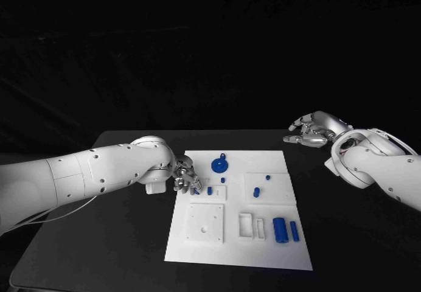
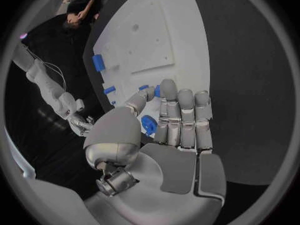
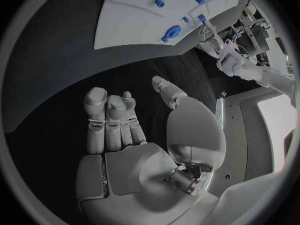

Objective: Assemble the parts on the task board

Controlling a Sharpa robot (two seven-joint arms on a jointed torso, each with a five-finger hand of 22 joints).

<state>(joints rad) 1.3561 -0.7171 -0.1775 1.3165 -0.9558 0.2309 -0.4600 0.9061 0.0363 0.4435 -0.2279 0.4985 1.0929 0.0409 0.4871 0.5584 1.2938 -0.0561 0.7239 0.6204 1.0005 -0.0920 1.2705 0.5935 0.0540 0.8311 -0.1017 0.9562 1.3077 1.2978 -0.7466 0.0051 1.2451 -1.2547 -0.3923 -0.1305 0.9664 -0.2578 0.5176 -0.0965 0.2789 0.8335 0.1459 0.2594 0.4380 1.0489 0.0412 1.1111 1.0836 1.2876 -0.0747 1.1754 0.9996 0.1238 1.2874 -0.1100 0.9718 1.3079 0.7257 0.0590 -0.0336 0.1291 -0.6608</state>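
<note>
Nearest me — task board [image 1: 202, 246], blue parts [image 1: 280, 229] scattered across it. Left hand [image 1: 186, 177] over its left edge, fingers together by a small blue peg [image 1: 208, 190]; grasp I cannot tell. Right hand [image 1: 312, 130] beyond its far right corner, loosely curled, empty. I judge pick-up in hand — next, secure pinch.

This looks like a robotics lab set up as a test stage. A black table [image 1: 105, 243] stands before a black backdrop [image 1: 210, 61] that closes off the far side. On the table lies a white task board [image 1: 198, 243] with cut-out recesses and small blue parts [image 1: 280, 229], a bench-test fixture and no household thing. Two white robot arms [image 1: 79, 176] reach over it.
</note>
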